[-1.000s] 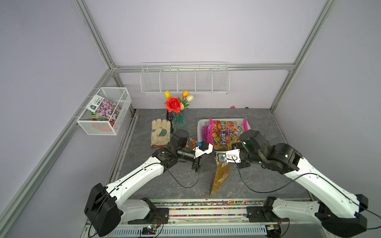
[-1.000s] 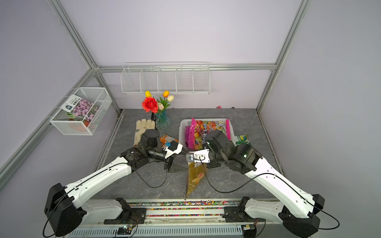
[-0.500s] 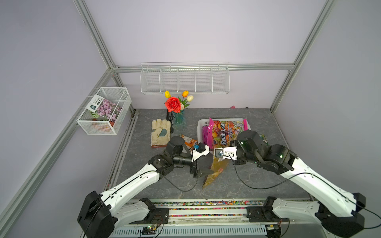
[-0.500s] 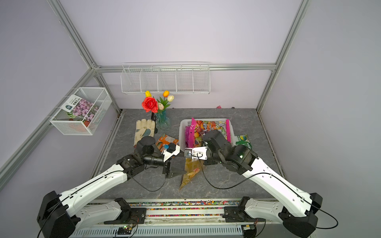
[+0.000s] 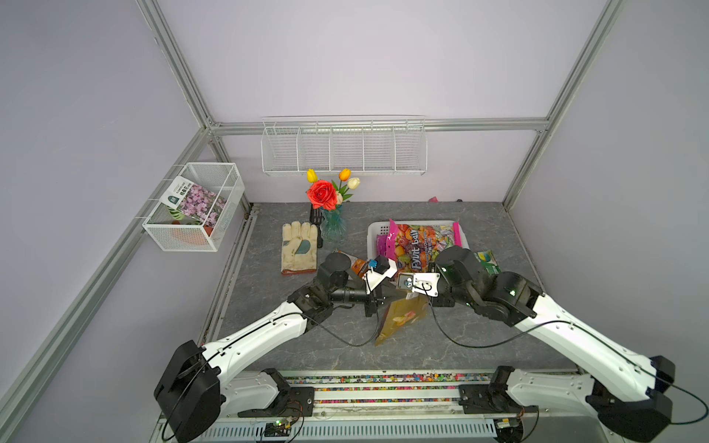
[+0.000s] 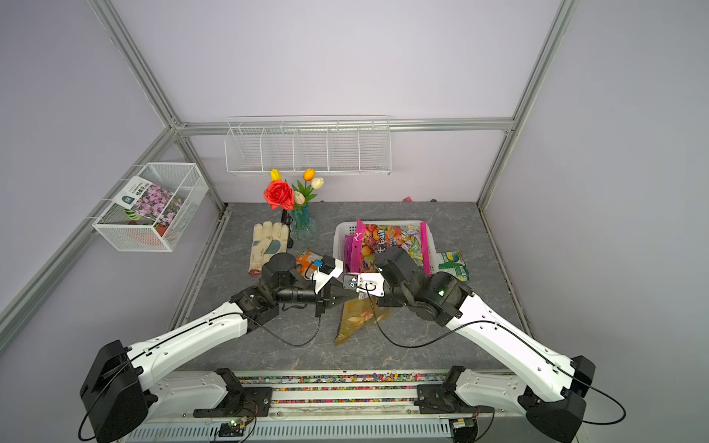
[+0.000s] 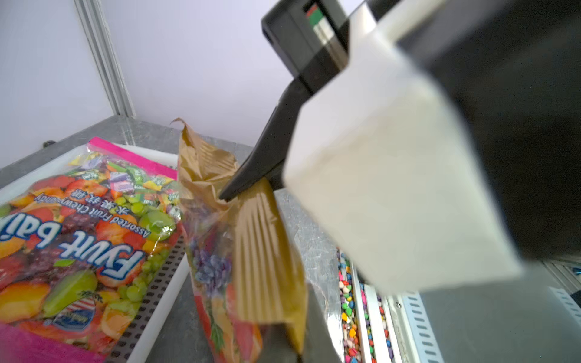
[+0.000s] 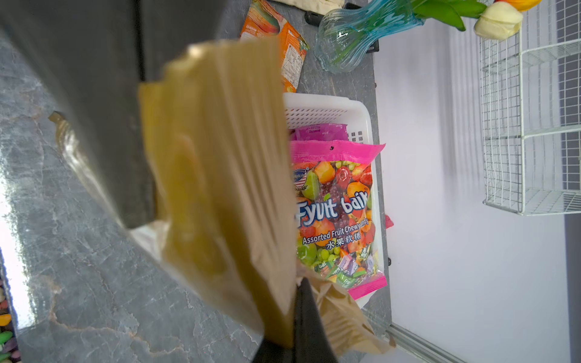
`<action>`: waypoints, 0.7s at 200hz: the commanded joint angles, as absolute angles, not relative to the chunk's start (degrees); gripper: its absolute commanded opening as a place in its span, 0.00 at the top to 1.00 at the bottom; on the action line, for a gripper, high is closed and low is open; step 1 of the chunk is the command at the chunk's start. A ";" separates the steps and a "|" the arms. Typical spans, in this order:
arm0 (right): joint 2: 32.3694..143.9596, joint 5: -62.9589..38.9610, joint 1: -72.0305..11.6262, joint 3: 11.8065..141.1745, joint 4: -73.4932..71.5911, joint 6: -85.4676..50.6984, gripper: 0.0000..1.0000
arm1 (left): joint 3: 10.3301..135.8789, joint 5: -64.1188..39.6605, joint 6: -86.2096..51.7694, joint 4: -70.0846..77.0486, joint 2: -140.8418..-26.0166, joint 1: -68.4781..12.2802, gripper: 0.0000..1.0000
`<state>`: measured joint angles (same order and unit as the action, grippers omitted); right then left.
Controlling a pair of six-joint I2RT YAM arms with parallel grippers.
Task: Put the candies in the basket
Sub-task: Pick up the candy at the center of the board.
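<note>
A large gold candy bag hangs between both arms just in front of the white basket, its lower end near the table. My right gripper is shut on its crimped top edge. My left gripper is shut on the same gold bag at a nearby corner. In the basket lie the magenta candy bag and a purple one. An orange candy bag lies on the table left of the basket, and a green one right of it.
A cream glove and a blue glass vase of flowers stand left of the basket. A wire cube basket hangs on the left wall and a long wire rack on the back wall.
My left gripper swung in beside the right one and went from open to shut on the gold bag. The bag, which hung straight down, now tilts between both grippers.
</note>
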<state>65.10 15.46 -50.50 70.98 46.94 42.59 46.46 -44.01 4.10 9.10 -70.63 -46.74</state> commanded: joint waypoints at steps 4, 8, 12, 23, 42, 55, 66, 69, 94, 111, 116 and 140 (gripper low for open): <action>63.38 14.77 -50.48 71.00 43.01 37.91 1.00 | 48.41 -42.73 7.89 9.09 -71.64 -47.77 1.00; 63.19 14.77 -50.46 71.08 43.72 37.69 1.00 | 48.27 -42.79 8.57 8.79 -71.52 -47.73 1.00; 63.01 14.77 -50.46 71.27 44.54 37.62 0.92 | 48.25 -42.87 9.57 8.33 -71.37 -47.72 1.00; 62.08 14.33 -50.43 71.78 47.54 37.56 0.64 | 48.32 -42.32 12.69 6.09 -70.47 -47.74 1.00; 60.44 11.09 -49.71 73.66 53.85 37.57 0.35 | 48.10 -40.04 17.42 3.36 -68.17 -47.73 1.00; 59.79 8.16 -48.49 75.47 56.83 33.25 0.21 | 47.72 -39.39 20.13 2.60 -66.88 -47.72 1.00; 59.17 7.48 -48.43 76.50 57.73 26.39 0.14 | 47.26 -38.91 21.88 2.42 -66.28 -47.74 1.00; 59.03 7.39 -48.43 76.85 57.70 23.83 0.12 | 47.10 -38.78 22.29 2.60 -66.13 -47.77 1.00; 59.66 9.19 -48.26 81.43 57.72 -1.85 0.02 | 45.04 -38.00 27.18 4.24 -64.85 -48.32 1.00; 61.08 6.30 -46.76 84.30 59.55 -20.22 0.06 | 43.83 -33.99 29.48 5.40 -63.74 -49.16 1.00; 61.37 5.00 -46.10 85.04 60.02 -25.38 0.07 | 43.83 -32.85 29.98 5.52 -63.59 -49.35 1.00; 61.66 -1.31 -40.31 82.51 62.79 -49.28 0.16 | 44.02 -30.08 33.02 5.63 -63.04 -49.72 1.00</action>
